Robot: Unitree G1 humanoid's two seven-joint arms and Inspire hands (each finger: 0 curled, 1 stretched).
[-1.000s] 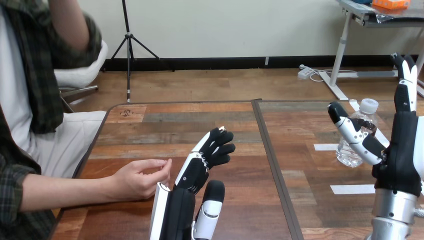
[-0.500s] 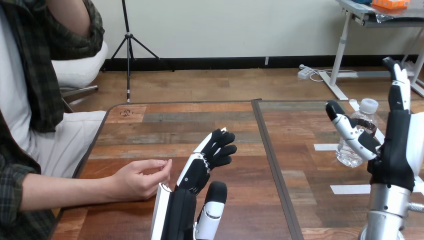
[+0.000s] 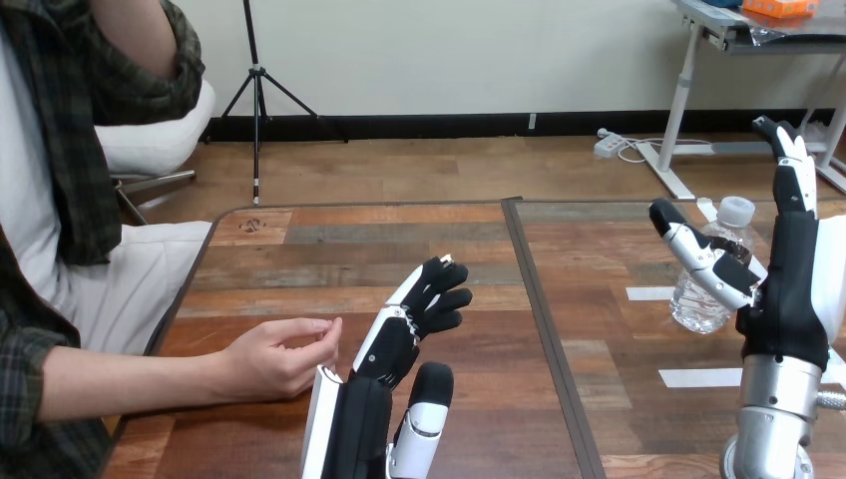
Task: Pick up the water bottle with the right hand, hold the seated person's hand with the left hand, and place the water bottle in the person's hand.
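Head view puts the clear water bottle (image 3: 695, 304) with its white cap upright on the wooden table (image 3: 449, 239) at the far right, among strips of white tape (image 3: 703, 377). The right hand (image 3: 788, 289) stands raised just beside it, fingers straight up and thumb spread out across the front of the bottle, open and not closed round it. Near the middle, the left hand (image 3: 384, 349) is held well above the table, fingers stretched forward and loose, thumb up, holding nothing. The person's hand (image 3: 279, 357) lies loosely curled on the table beside it in the view; whether the two touch I cannot tell.
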